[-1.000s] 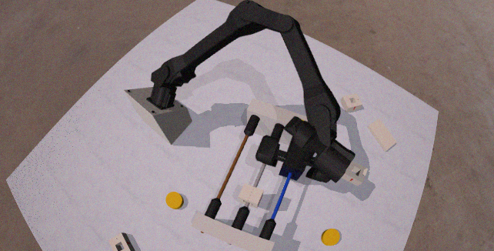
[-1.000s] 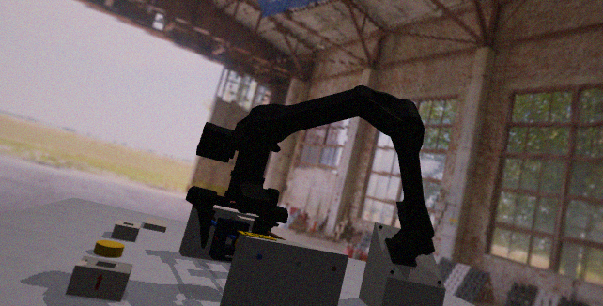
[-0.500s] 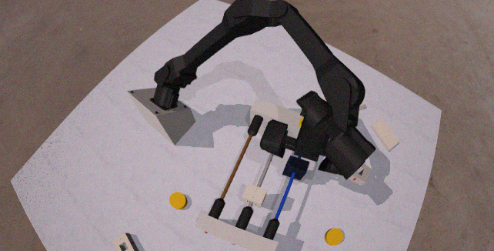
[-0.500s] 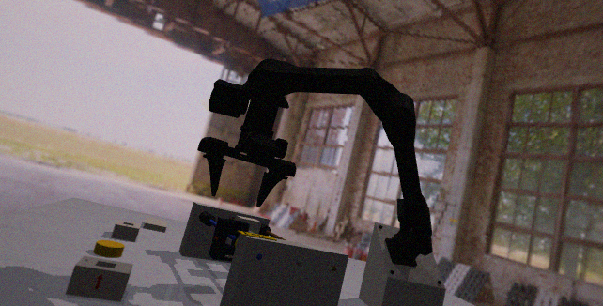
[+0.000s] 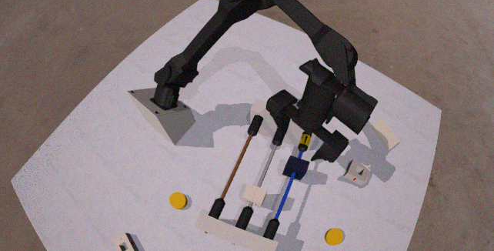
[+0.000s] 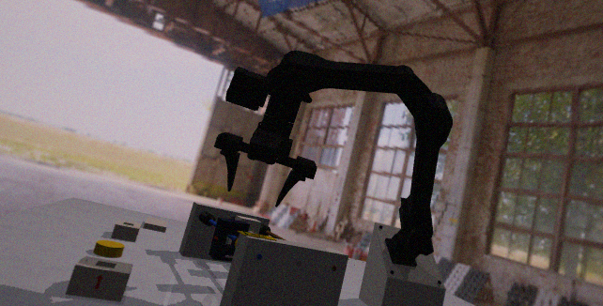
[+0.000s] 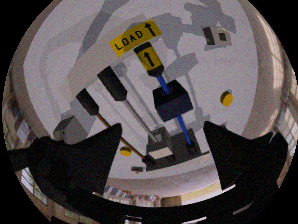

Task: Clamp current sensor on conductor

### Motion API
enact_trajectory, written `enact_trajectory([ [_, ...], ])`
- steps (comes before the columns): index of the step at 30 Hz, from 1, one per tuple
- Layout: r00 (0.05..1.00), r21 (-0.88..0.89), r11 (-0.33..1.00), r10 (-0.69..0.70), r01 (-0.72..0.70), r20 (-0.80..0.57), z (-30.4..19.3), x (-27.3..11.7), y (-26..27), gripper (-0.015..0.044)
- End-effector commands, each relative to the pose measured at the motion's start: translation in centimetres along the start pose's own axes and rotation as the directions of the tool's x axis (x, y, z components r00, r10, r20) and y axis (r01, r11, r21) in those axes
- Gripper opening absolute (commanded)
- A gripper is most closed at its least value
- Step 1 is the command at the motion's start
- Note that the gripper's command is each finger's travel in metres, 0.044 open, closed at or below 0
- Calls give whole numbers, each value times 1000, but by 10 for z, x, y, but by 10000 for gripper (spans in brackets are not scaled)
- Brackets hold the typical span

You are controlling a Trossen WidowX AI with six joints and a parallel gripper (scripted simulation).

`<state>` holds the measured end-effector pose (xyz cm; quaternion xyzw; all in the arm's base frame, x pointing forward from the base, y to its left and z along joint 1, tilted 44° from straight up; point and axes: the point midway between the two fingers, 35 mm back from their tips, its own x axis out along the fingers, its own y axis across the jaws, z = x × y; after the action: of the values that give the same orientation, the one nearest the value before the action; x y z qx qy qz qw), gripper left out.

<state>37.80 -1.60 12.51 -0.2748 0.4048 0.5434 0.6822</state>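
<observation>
Gripper point(image 5: 295, 151) point(image 6: 254, 198) point(image 7: 164, 127), fingers spread wide and empty, above the dark blue sensor point(image 5: 295, 167) point(image 6: 223, 240) point(image 7: 173, 104) round the blue LOAD conductor point(image 5: 285, 196) point(image 7: 184, 130), label toward twelve o'clock in the wrist view; release looks done, latch and arrow unconfirmed.

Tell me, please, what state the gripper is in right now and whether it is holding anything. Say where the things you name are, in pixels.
Gripper point(image 6: 254, 198) point(image 7: 164, 127): open wide, holding nothing, above the conductors.

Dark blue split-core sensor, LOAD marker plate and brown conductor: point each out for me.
Dark blue split-core sensor point(image 5: 295, 168) point(image 7: 172, 104): top and wrist views, its body.
LOAD marker plate point(image 7: 135, 38): wrist view, its yellow face.
Brown conductor point(image 5: 237, 168): top view, mid-length.
</observation>
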Motion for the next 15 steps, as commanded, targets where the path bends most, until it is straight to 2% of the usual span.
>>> enact_trajectory([
  [1, 987, 335, 933, -91, 132, -136, 13, 0, 22, 440],
  [5, 958, 565, 776, -187, 280, -218, 21, -2, 38, 440],
  [9, 914, 747, 533, -296, 398, -276, 27, -5, 53, 440],
  [12, 873, 847, 311, -382, 431, -303, 31, -7, 65, 440],
  [15, 834, 895, 151, -452, 420, -315, 33, -10, 73, 440],
])
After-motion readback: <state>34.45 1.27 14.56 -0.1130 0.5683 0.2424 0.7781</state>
